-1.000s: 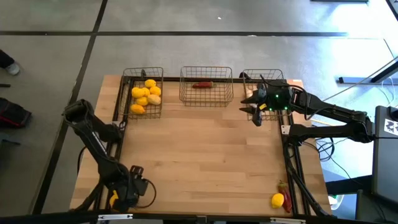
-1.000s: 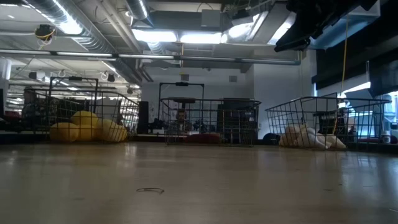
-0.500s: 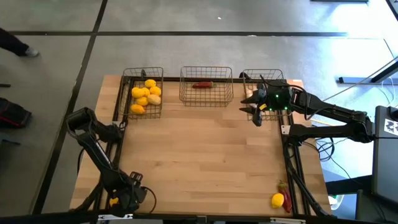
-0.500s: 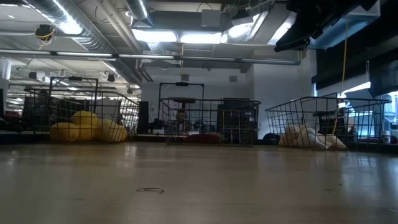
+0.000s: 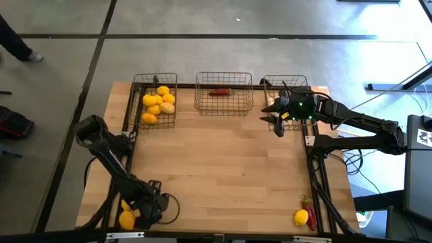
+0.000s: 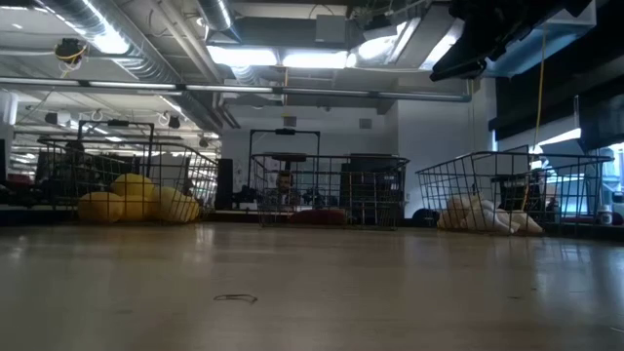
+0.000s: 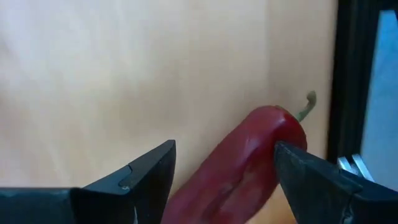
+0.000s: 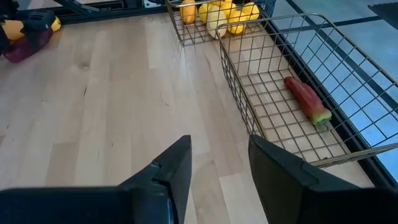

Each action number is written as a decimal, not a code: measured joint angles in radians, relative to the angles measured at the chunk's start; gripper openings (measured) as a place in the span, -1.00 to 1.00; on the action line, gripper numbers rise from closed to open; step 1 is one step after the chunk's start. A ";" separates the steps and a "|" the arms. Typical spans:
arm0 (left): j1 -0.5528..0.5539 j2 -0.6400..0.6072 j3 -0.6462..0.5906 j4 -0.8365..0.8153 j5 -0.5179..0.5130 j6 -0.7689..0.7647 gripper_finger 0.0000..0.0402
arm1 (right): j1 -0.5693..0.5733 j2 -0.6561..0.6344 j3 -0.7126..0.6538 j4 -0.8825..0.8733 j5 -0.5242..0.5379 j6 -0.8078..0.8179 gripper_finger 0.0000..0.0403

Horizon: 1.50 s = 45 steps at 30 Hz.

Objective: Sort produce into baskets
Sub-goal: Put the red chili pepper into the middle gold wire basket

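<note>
Lemons (image 5: 158, 102) filled the eleven-o'clock basket (image 5: 154, 81); stragglers remained at five and seven o'clock, where the left gripper (image 7: 224, 180) straddled a chili pepper (image 7: 242, 162), unclenched; the right gripper (image 8: 217, 168) hung released.

Left arm folded low at near-left surface corner, left tool (image 5: 150, 206) with fingers spread. Right arm extended at far right, right tool (image 5: 276, 115) fingers parted.

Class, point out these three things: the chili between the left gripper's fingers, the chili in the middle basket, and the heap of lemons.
chili (image 7: 249, 163), left wrist view, mid-body.
basket chili (image 8: 305, 96), right wrist view, red body.
lemons (image 5: 158, 103), high view, heap's centre.
</note>
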 joint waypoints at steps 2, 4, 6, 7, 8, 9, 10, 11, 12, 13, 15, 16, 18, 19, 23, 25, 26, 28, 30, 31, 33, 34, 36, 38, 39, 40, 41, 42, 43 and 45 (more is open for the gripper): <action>0.033 0.001 0.012 -0.012 -0.011 0.040 0.32 | 0.000 0.000 0.000 0.000 0.000 0.000 -0.22; 0.065 0.001 0.021 -0.024 -0.012 0.058 0.32 | 0.000 0.000 0.000 0.000 0.000 0.001 -0.22; 0.087 -0.010 0.029 -0.025 -0.011 0.065 0.32 | 0.000 0.000 0.000 -0.001 0.000 0.001 -0.22; 0.096 -0.019 0.034 -0.026 -0.010 0.065 0.32 | 0.000 0.000 0.000 0.000 0.000 0.001 -0.22; 0.101 -0.030 0.039 -0.025 -0.009 0.065 0.32 | 0.000 0.000 0.000 0.000 0.000 0.001 -0.22; 0.104 -0.039 0.046 -0.025 -0.009 0.065 0.32 | 0.000 0.000 0.000 -0.001 0.000 0.001 -0.22; 0.105 -0.046 0.055 -0.033 -0.008 0.065 0.32 | 0.000 0.000 0.000 0.000 0.000 0.001 -0.22; 0.105 -0.051 0.063 -0.045 -0.008 0.065 0.32 | 0.000 0.000 0.000 -0.001 0.000 0.001 -0.22; 0.102 -0.056 0.070 -0.058 -0.008 0.063 0.32 | 0.000 0.000 0.000 -0.001 0.000 0.001 -0.22; 0.098 -0.059 0.073 -0.070 -0.007 0.050 0.32 | 0.000 0.000 0.000 -0.001 0.000 0.001 -0.22; 0.082 -0.059 0.073 -0.093 -0.005 0.022 0.32 | 0.000 0.000 0.000 -0.001 0.000 0.001 -0.22; 0.070 -0.059 0.068 -0.099 -0.004 0.015 0.32 | 0.000 0.000 0.000 -0.001 0.000 0.001 -0.22; 0.048 -0.059 0.054 -0.095 -0.001 0.014 0.32 | 0.000 0.000 0.000 -0.005 0.000 0.001 -0.22; 0.035 -0.059 0.046 -0.090 -0.001 0.016 0.32 | 0.000 0.000 0.000 -0.008 0.000 0.001 -0.22; 0.008 -0.059 0.021 -0.080 -0.007 0.046 0.32 | 0.000 0.000 0.000 -0.028 0.000 0.001 -0.22; 0.004 -0.059 0.012 -0.068 -0.023 0.066 0.32 | 0.000 0.000 0.000 -0.035 0.000 0.001 -0.22; 0.004 -0.059 0.009 -0.060 -0.034 0.081 0.32 | 0.000 0.000 0.000 -0.038 0.000 0.001 -0.22; 0.004 -0.059 0.005 -0.044 -0.059 0.121 0.32 | 0.000 0.000 0.000 -0.043 0.000 0.001 -0.22; 0.005 -0.059 -0.006 -0.012 -0.074 0.175 0.32 | 0.000 0.000 0.000 -0.045 0.000 0.001 -0.22; 0.005 -0.059 -0.010 -0.004 -0.075 0.206 0.32 | 0.000 0.000 0.000 -0.048 0.000 0.001 -0.22; -0.001 -0.057 -0.018 0.005 -0.077 0.267 0.32 | 0.000 0.000 0.000 -0.049 0.000 0.001 -0.22; -0.004 -0.055 -0.021 0.001 -0.077 0.292 0.32 | 0.000 0.000 0.000 -0.052 0.000 0.001 -0.22; -0.017 -0.053 -0.027 -0.017 -0.077 0.351 0.32 | 0.000 0.000 0.000 -0.057 0.000 0.001 -0.22; -0.023 -0.053 -0.036 -0.007 -0.077 0.406 0.32 | 0.000 0.000 0.000 -0.056 0.000 0.001 -0.22; -0.024 -0.053 -0.040 -0.009 -0.077 0.429 0.32 | 0.000 0.000 0.000 -0.056 0.000 0.001 -0.22; -0.027 -0.053 -0.043 -0.016 -0.079 0.449 0.32 | 0.000 0.000 0.000 -0.056 0.000 0.001 -0.22; -0.029 -0.050 -0.044 -0.015 -0.087 0.468 0.32 | 0.000 0.000 0.000 -0.056 0.000 0.001 -0.22; -0.029 -0.046 -0.044 -0.012 -0.096 0.484 0.32 | 0.000 0.000 0.000 -0.056 0.000 0.001 -0.22; -0.028 -0.040 -0.044 -0.012 -0.109 0.501 0.32 | 0.000 0.000 0.000 -0.056 0.000 0.001 -0.22; -0.028 -0.027 -0.045 -0.005 -0.130 0.525 0.32 | 0.000 0.000 0.000 -0.055 0.000 0.001 -0.22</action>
